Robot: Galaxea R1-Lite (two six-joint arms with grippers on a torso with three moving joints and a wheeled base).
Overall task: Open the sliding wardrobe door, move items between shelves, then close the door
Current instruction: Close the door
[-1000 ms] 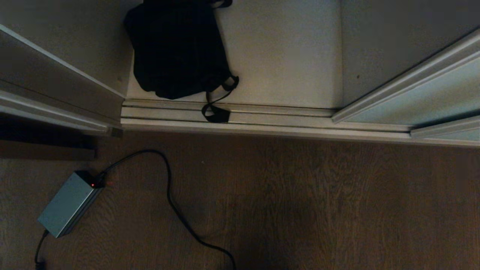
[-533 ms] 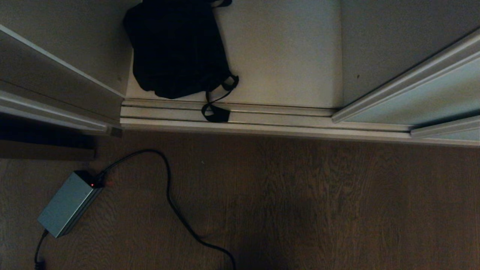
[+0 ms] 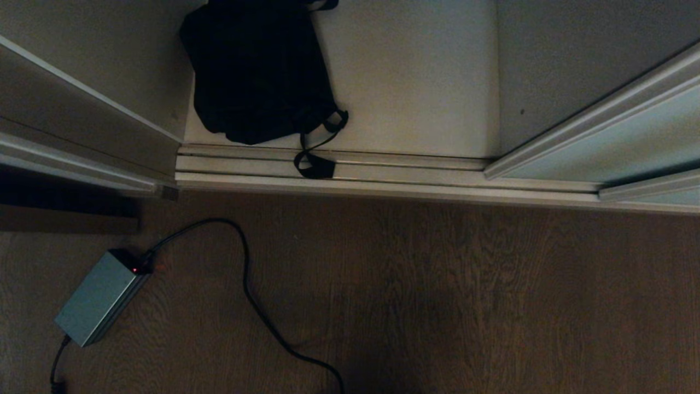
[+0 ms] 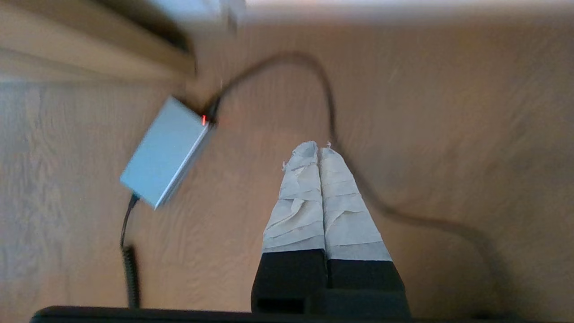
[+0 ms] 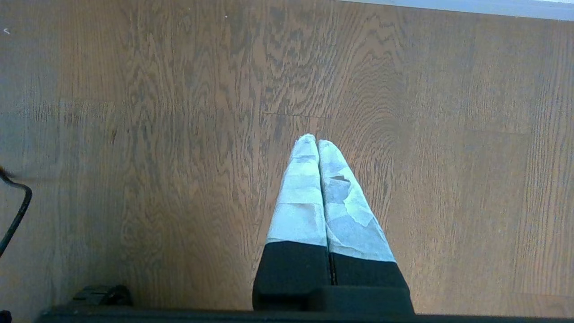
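Note:
A floppy black fabric bag (image 3: 257,71) lies on the wardrobe's white bottom shelf (image 3: 415,82), towards its left side. One of its loop straps (image 3: 314,164) hangs forward over the grooved floor track (image 3: 383,175). The sliding wardrobe door (image 3: 618,148), frosted pale blue-green glass in an off-white frame, stands slid to the right, leaving the opening uncovered. Neither arm shows in the head view. My left gripper (image 4: 317,146) is shut and empty, hanging above the wooden floor near a cable. My right gripper (image 5: 312,139) is shut and empty over bare floor.
A grey power adapter (image 3: 101,295) with a red light lies on the brown wooden floor (image 3: 465,301) at the left, and its black cable (image 3: 249,290) snakes towards me. The same adapter (image 4: 166,150) shows in the left wrist view. A beige side panel (image 3: 76,131) bounds the opening's left.
None in the head view: the bag, the door and the adapter have stayed where they were.

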